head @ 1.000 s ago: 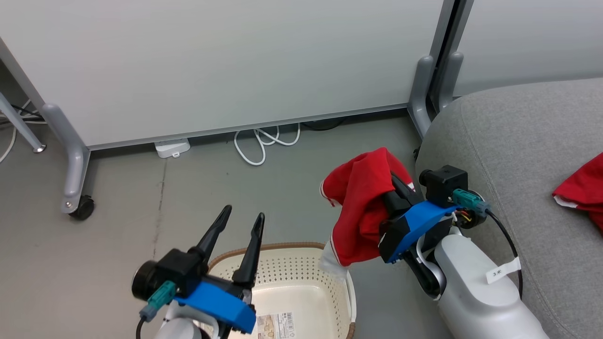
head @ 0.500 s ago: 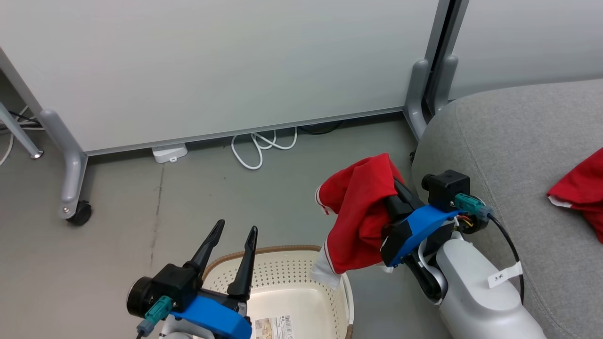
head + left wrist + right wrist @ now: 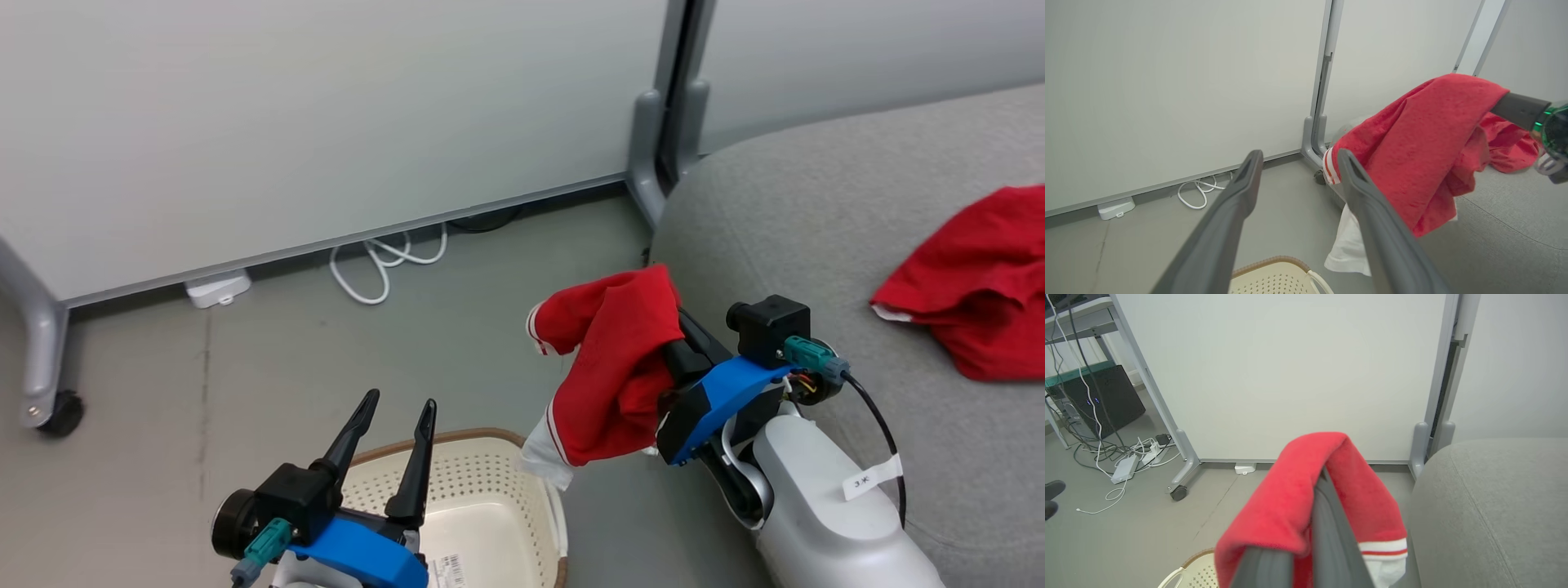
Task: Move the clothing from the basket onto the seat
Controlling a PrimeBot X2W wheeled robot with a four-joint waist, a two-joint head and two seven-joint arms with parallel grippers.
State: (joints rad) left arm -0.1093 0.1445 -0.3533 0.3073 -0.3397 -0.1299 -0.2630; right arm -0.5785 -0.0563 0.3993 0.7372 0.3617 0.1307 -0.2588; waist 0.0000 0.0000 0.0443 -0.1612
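Observation:
My right gripper (image 3: 682,339) is shut on a red piece of clothing (image 3: 612,367) with white stripe trim, held in the air over the floor beside the grey seat's (image 3: 800,220) left edge. The cloth (image 3: 1290,498) drapes over the closed fingers (image 3: 1327,522). A second red garment (image 3: 971,282) lies crumpled on the seat. Below and to the left stands the cream basket (image 3: 490,490), its visible inside bare apart from a label. My left gripper (image 3: 400,400) hovers open over the basket's far-left rim, its fingers (image 3: 1237,204) holding nothing.
White partition panels on grey feet with a caster (image 3: 61,412) stand behind. A looped white cable (image 3: 384,261) and a white adapter (image 3: 216,287) lie at their base. Cables and a black box (image 3: 1106,400) are far left.
The camera has swung to the right, bringing more of the seat and the second garment into view. My right gripper still holds the red clothing, now nearer the seat.

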